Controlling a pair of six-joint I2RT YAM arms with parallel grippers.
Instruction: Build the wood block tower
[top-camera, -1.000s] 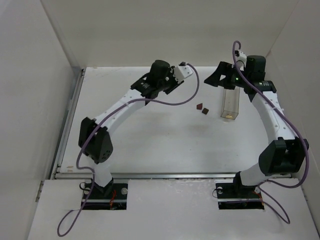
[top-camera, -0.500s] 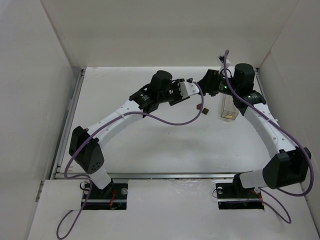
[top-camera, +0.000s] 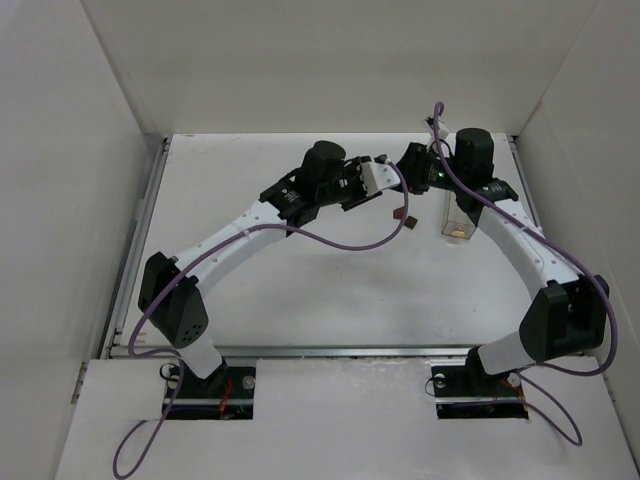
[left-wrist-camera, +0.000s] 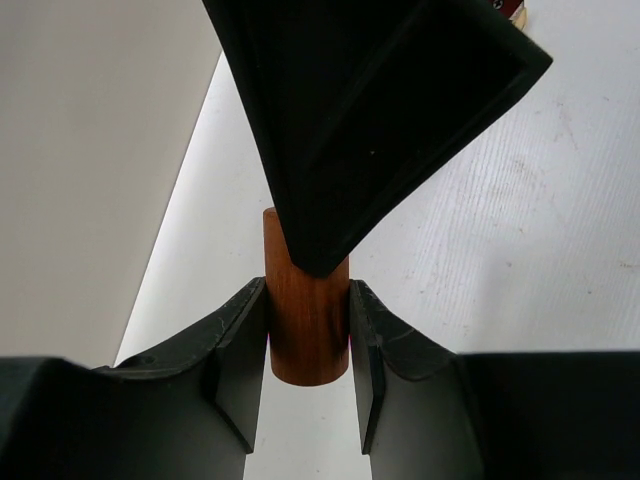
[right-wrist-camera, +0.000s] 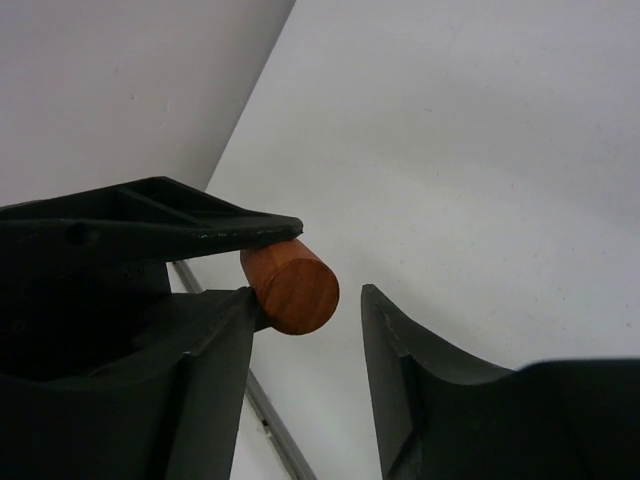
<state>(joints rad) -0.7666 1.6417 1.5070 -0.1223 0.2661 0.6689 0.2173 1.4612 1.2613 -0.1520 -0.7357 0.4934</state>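
An orange-brown wooden cylinder (left-wrist-camera: 305, 320) is held above the table, pinched between the pads of my left gripper (left-wrist-camera: 308, 345), which is shut on it. Its free end (right-wrist-camera: 297, 292) pokes between the fingers of my right gripper (right-wrist-camera: 307, 300). One right finger (right-wrist-camera: 215, 340) is against the cylinder and the other (right-wrist-camera: 395, 340) stands a gap away. In the top view both grippers meet at the back middle, left (top-camera: 383, 163) against right (top-camera: 407, 166). Two dark brown blocks lie on the table just in front of them.
A clear plastic rectangular container (top-camera: 460, 213) with something small and orange in its bottom stands upright right of the blocks, under the right arm. White walls close in the table (top-camera: 300, 270) on three sides. A metal rail (top-camera: 135, 250) runs along its left edge.
The left gripper carried the cylinder to the right and the right arm swung left to meet it. The right jaws have narrowed around the cylinder's end.
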